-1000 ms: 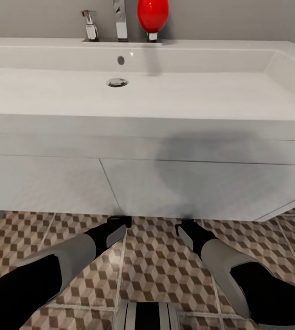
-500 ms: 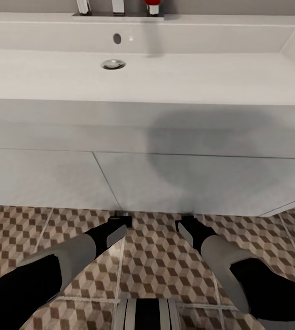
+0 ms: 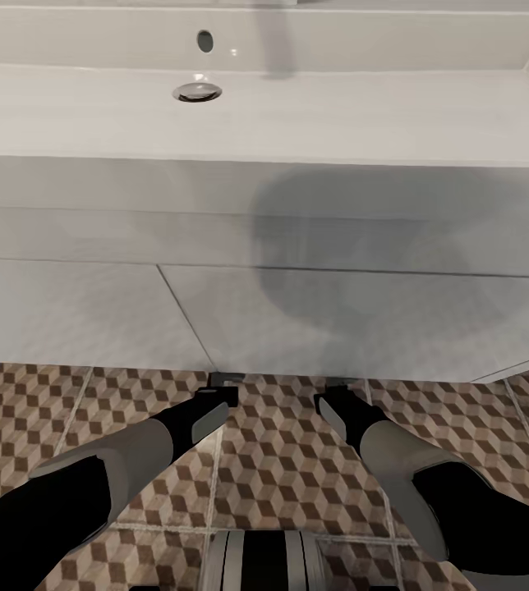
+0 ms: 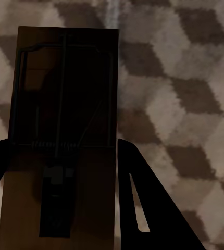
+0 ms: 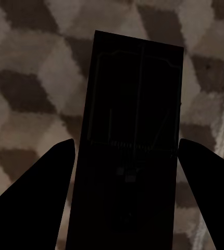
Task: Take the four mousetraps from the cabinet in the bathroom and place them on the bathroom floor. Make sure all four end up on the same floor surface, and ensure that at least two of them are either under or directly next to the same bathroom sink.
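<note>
- Reaching low under the sink (image 3: 297, 238), both arms point forward and down, likely because at least two traps must end up beneath or beside it.
- Left gripper (image 4: 65, 208) has a mousetrap (image 4: 62, 135) between its fingers, apparently gripped, just above the tiled floor (image 4: 185, 94).
- Right gripper (image 5: 127, 203) frames a second mousetrap (image 5: 130, 135), darker in shadow; its fingers stand a little off the board's edges, so I cannot tell whether it grips.
</note>
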Motion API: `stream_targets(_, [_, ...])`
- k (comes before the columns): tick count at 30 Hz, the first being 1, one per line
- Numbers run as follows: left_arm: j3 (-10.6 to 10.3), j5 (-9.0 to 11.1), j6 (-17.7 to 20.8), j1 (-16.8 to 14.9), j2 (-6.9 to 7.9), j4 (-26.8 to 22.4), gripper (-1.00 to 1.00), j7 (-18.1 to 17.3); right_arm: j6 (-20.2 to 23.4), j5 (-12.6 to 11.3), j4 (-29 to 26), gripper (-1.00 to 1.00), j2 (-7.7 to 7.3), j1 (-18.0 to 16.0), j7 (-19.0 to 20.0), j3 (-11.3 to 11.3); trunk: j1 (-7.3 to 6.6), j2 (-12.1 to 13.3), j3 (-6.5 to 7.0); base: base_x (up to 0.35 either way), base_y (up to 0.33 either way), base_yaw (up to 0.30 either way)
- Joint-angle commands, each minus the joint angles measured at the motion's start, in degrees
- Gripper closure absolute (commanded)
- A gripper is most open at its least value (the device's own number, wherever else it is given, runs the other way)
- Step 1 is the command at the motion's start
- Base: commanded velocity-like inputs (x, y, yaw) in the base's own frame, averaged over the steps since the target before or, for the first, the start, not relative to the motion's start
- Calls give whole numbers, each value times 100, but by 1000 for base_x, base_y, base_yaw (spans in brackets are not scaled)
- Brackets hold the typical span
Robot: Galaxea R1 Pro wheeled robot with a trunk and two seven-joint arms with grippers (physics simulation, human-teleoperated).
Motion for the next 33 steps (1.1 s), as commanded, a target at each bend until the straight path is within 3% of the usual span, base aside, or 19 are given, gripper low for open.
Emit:
stream_targets(1, [-35,-5,30,-5,3,-23,100,36,29,-61,-14,100,-2,-1,-35,51,-1,-1,-4,0,0,0])
stream_targets(17, [-42,-5,21,-5,3,-101,100,37,-24,-61,-33,100,-3,-1,-34,49,-1,-1,-6,0,0,0])
stream_targets(23, [-49,-12,13,-8,3,-212,100,37,-417,-62,-38,100,-4,-1,-38,49,-1,-1,-41,0,0,0])
stream_targets(33, [-51,-14,-97,-5,3,-279,100,37,-490,-61,-39,100,0,-1,-42,49,-1,-1,-84,0,0,0])
